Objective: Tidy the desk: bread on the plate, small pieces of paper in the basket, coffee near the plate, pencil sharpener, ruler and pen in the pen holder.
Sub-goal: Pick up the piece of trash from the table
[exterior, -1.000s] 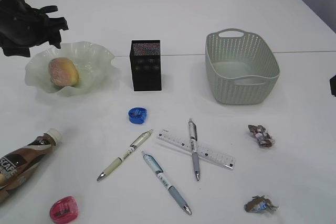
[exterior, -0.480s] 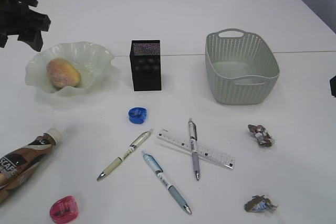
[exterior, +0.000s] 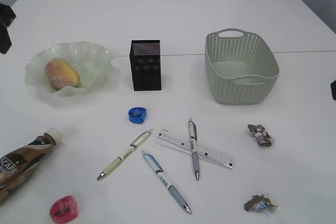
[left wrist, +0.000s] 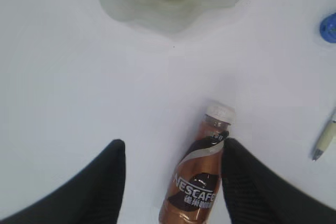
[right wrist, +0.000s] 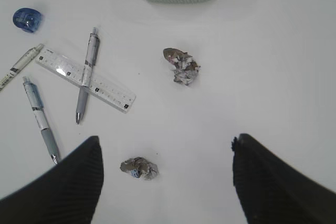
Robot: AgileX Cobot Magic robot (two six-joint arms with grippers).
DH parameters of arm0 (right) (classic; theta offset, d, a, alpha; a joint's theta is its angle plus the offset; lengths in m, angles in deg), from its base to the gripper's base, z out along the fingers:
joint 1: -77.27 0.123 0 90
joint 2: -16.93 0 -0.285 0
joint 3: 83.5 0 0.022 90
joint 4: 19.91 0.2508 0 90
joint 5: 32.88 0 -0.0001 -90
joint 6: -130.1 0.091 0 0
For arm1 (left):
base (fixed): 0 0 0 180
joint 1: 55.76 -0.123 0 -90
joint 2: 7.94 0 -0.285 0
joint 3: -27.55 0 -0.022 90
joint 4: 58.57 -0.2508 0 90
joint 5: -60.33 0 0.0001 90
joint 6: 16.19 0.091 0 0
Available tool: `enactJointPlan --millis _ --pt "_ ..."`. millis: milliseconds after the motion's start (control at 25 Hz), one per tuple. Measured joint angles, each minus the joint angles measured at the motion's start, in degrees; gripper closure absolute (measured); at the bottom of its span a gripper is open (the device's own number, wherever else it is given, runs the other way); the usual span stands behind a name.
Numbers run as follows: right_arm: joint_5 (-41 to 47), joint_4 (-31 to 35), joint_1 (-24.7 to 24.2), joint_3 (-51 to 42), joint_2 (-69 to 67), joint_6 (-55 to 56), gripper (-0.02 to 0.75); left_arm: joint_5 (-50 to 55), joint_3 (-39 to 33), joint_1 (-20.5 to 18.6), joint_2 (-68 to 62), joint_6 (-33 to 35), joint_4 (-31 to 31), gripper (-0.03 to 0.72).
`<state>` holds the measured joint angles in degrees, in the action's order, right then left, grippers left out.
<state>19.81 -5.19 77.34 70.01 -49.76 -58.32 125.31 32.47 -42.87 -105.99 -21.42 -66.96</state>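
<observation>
Exterior view, three pens [exterior: 193,148], two sharpeners [exterior: 137,115], two paper wads [exterior: 261,135], both grippers' jaws apart

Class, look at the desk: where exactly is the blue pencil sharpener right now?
In the exterior view, the blue pencil sharpener lies left of centre on the table, just in front of the black pen holder.

Lighting bright, even, diffuse; white table [exterior: 173,14] near overexposed, no hard glare. Shadows faint and soft: a light one just in front of the pen holder [exterior: 145,64], another under the basket [exterior: 240,66] rim. Exterior view slightly soft, colours washed. Wrist views: both dark finger pairs at bottom edge blurred, out of focus; tabletop beyond them sharp enough to read the bottle [left wrist: 198,182] label.
</observation>
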Motion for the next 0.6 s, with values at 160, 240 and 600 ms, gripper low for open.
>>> enactJointPlan --millis 160,240,600 --pt "0.5 0.0 0.0 0.0 0.0 0.0 0.174 1.8 0.0 0.0 6.1 1.0 0.1 0.264" --pt "0.7 -0.1 0.0 0.0 0.0 0.0 0.174 3.8 0.0 0.0 8.2 2.0 0.3 0.265" --pt "3.4 0.3 0.0 0.1 -5.4 0.0 0.215 5.3 -10.0 0.0 15.6 5.2 1.4 0.265"
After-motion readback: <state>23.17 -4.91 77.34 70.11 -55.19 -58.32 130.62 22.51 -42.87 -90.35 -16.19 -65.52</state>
